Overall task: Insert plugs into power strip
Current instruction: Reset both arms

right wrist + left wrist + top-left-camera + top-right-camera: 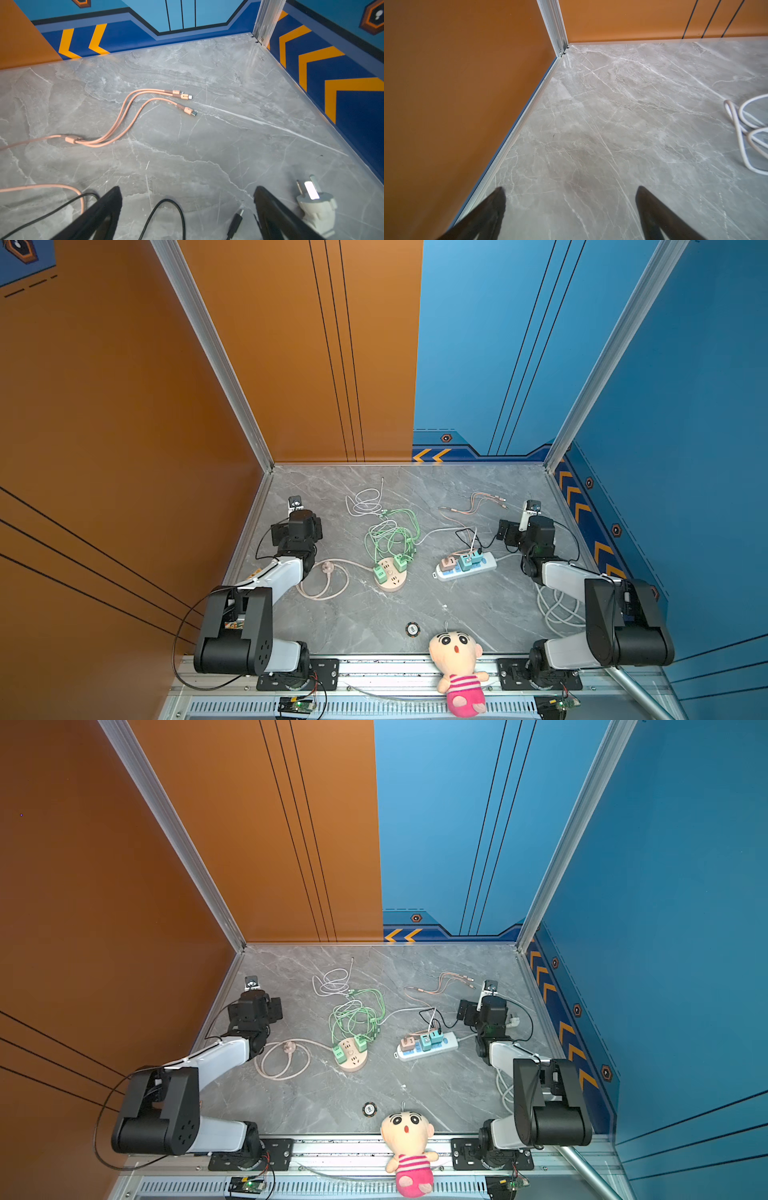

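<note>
In both top views two green plugs sit in a round beige power strip. Two teal plugs and a pink-brown plug stand in the long white power strip. My left gripper hovers open over bare marble near the orange wall, holding nothing. My right gripper is open behind the white strip. A black cable loop and a black connector lie on the table between its fingers.
A white round plug lies beside my right gripper. Green cables, a white cable and a pink three-headed cable sprawl at the back. A pink cord coil, a round disc and a plush doll lie nearer the front.
</note>
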`<action>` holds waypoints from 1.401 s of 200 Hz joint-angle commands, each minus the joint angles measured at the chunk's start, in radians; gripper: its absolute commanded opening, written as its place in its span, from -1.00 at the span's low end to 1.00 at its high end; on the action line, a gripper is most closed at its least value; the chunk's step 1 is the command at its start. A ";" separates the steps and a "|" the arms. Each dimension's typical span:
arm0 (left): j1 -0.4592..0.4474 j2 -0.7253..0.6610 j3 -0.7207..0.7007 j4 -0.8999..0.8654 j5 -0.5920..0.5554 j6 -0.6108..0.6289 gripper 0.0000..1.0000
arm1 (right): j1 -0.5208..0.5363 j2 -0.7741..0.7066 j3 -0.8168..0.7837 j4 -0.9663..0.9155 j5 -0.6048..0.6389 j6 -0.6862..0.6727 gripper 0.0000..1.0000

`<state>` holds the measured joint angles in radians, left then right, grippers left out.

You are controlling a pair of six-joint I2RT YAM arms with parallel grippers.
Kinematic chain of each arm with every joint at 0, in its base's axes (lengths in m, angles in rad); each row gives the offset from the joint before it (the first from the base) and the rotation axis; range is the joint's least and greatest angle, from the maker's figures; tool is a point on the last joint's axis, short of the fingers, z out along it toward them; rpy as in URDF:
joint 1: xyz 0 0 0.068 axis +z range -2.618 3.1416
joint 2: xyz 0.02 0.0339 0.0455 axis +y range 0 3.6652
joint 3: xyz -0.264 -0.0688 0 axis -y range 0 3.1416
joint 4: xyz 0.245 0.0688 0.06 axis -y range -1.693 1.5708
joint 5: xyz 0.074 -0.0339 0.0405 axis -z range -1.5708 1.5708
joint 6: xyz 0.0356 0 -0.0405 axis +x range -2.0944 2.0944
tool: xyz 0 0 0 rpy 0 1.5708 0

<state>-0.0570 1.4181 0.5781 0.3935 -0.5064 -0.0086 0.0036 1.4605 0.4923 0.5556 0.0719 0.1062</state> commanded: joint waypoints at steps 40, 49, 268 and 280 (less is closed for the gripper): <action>-0.107 0.098 -0.019 0.140 -0.062 0.131 0.96 | 0.045 0.083 -0.136 0.383 0.046 -0.077 1.00; -0.123 0.094 -0.028 0.149 -0.060 0.145 0.96 | 0.047 0.085 -0.167 0.444 0.050 -0.078 1.00; -0.014 0.149 -0.217 0.577 0.173 0.004 0.96 | 0.023 0.086 -0.119 0.349 0.037 -0.050 1.00; -0.015 0.150 -0.217 0.577 0.173 0.004 0.96 | 0.023 0.086 -0.118 0.350 0.038 -0.050 1.00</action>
<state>-0.0738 1.5639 0.3496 0.9535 -0.3569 0.0063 0.0315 1.5337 0.3607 0.9253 0.1097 0.0448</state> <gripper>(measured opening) 0.979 0.998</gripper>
